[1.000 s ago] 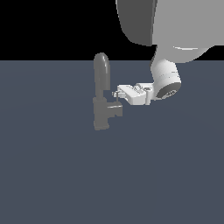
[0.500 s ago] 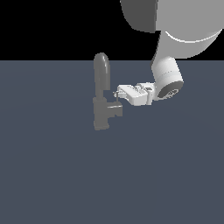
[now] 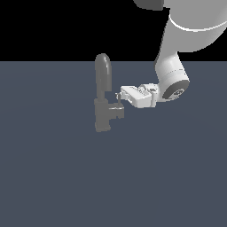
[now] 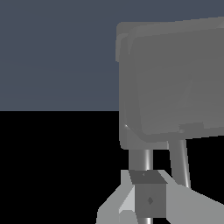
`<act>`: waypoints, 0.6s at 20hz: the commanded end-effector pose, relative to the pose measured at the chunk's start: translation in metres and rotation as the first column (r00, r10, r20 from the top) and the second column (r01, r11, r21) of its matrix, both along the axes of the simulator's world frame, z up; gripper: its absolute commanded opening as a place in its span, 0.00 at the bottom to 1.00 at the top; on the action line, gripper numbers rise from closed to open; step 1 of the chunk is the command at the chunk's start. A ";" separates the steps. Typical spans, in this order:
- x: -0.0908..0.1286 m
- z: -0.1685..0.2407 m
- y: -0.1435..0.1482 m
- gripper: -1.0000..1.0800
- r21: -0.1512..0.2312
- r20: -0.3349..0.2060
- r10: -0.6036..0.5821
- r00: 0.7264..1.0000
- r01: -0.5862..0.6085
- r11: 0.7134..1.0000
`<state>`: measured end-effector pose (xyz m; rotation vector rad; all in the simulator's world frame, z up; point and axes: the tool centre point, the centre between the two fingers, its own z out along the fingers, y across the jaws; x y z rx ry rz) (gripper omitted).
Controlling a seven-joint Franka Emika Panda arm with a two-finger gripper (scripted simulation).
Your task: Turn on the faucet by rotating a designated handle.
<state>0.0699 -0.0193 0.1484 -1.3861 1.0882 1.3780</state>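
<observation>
Matte grey all over, the faucet [image 3: 103, 97] stands on the dark worktop [image 3: 57, 177] near the middle of the exterior view: a tall arched spout on a blocky base. Its handle [image 3: 117, 106], a short stub with a thin upright pin, juts toward your gripper [image 3: 119, 95]. Your fingers sit right at that pin; whether they clasp it, you cannot tell. You look mid-turn; next, push the pin steadily around its axis

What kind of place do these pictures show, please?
Most likely a simulated test scene, not a real room: a lone grey faucet on a plain blue-grey floor, a black void behind, and a white gripper at its handle.
</observation>
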 end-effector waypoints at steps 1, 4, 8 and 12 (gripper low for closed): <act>-0.007 0.002 -0.002 0.00 0.003 -0.004 0.007 1.000 -0.007 1.000; -0.014 0.004 -0.003 0.00 0.003 -0.004 0.007 1.000 -0.007 1.000; -0.022 0.006 -0.005 0.00 0.003 -0.004 0.007 1.000 -0.007 1.000; -0.022 0.006 -0.005 0.00 0.001 0.007 0.003 1.000 -0.003 1.000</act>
